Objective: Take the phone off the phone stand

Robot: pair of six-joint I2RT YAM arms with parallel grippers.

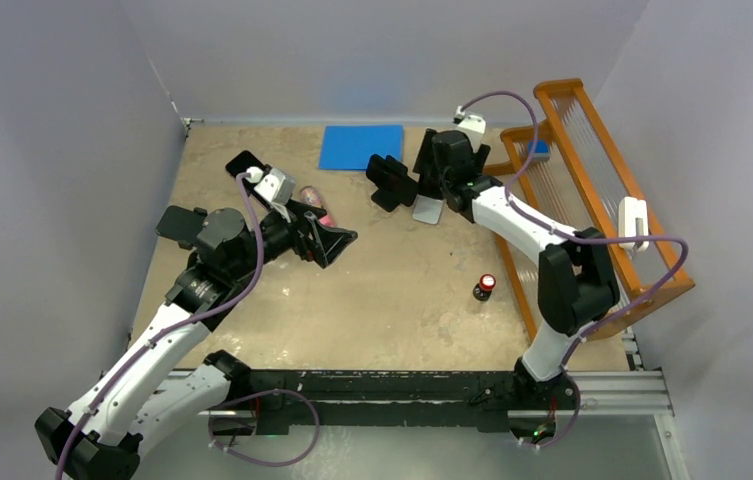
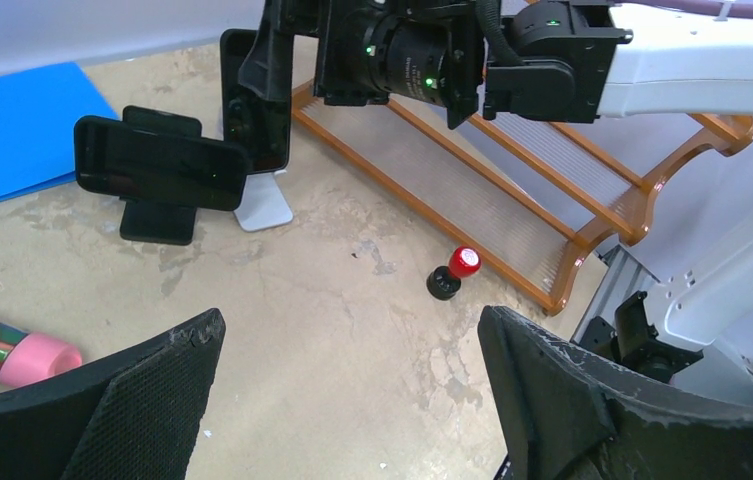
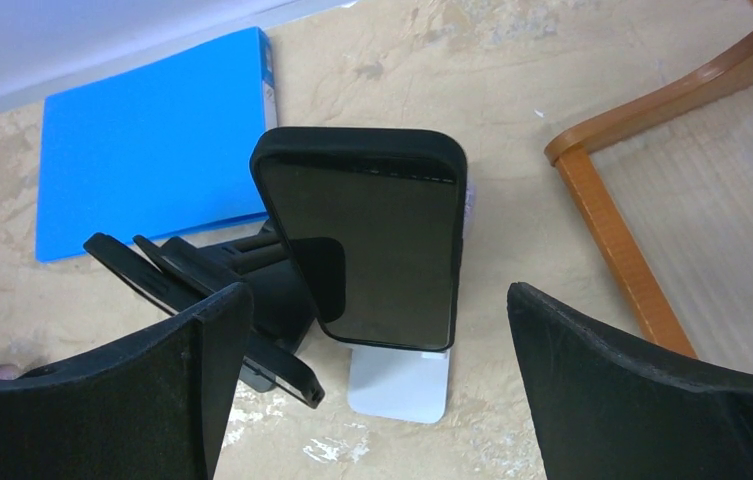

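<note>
A black phone [image 3: 367, 235] stands upright on a silver stand [image 3: 399, 385] at the back of the table. My right gripper [image 3: 380, 290] hangs open just in front of it, one finger to each side of the phone's lower half, and neither pad touches it. A second black phone [image 2: 160, 163] lies sideways on a black stand [image 2: 157, 220] just left of the first. My left gripper [image 2: 350, 318] is open and empty over bare table, well short of both stands. From above, the right gripper [image 1: 430, 175] sits over the silver stand [image 1: 428, 210].
A blue folder [image 1: 361, 146] lies flat at the back. An orange wooden rack [image 1: 592, 190] fills the right side. A red-capped stamp [image 1: 484, 288] stands near the rack. A pink tube [image 1: 314, 203] lies beside the left gripper [image 1: 337, 245]. Another dark phone [image 1: 245, 163] lies at the back left.
</note>
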